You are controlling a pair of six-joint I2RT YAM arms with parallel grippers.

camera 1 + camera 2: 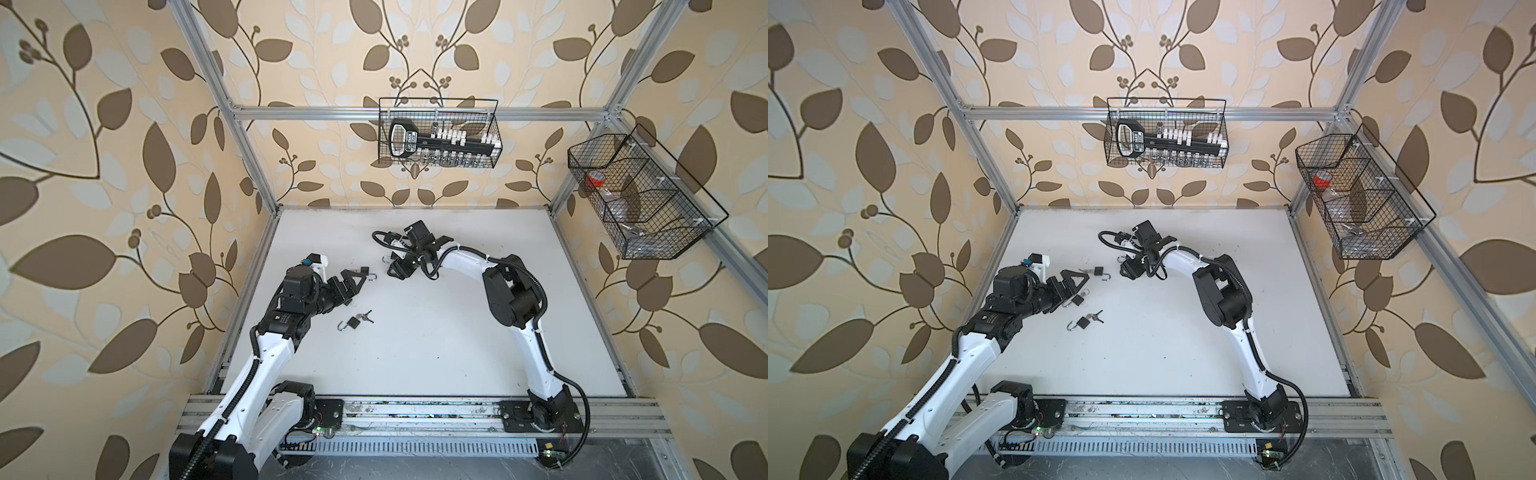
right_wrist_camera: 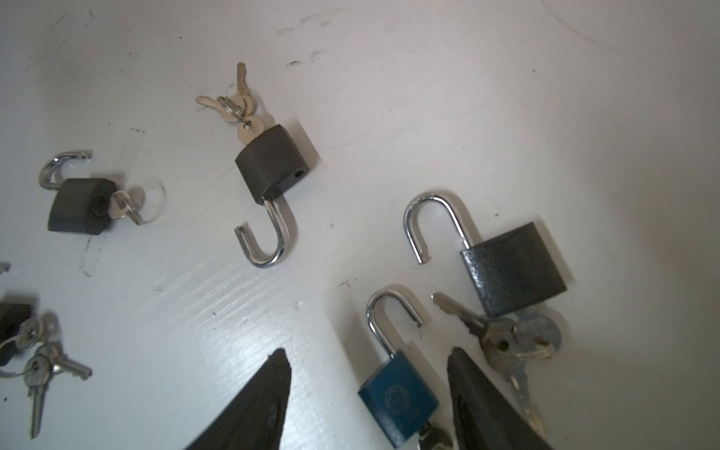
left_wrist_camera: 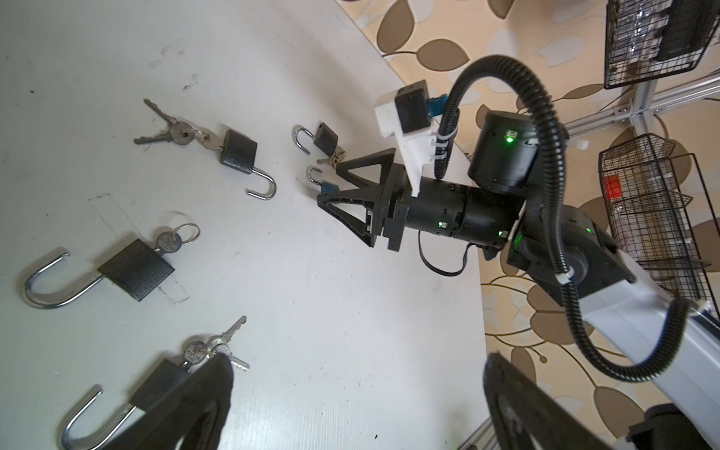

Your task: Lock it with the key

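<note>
Right gripper (image 2: 368,354) is held low over the surface with its jaws apart, and nothing is clamped yet. The blue padlock (image 2: 397,401) lies between them, closer to one finger, with its shackle (image 2: 370,315) swung open and pointing away from the gripper. Its key (image 2: 430,436) is glimpsed at the body's near end, apparently seated in the keyhole. For a sound grasp, the body should be centred between the jaws and pinched across its sides, so that shackle and key are left free. The keys (image 2: 506,343) of the black padlock (image 2: 514,272) just outside one finger should not be caught. Left gripper (image 3: 358,358), spread wide, is seen well apart, over other open padlocks (image 3: 136,269). Further out, the white surface (image 2: 506,97) is scuffed, and wire baskets (image 1: 438,133) are hung on the frame (image 1: 332,113) against leaf-patterned walls (image 1: 104,166).
</note>
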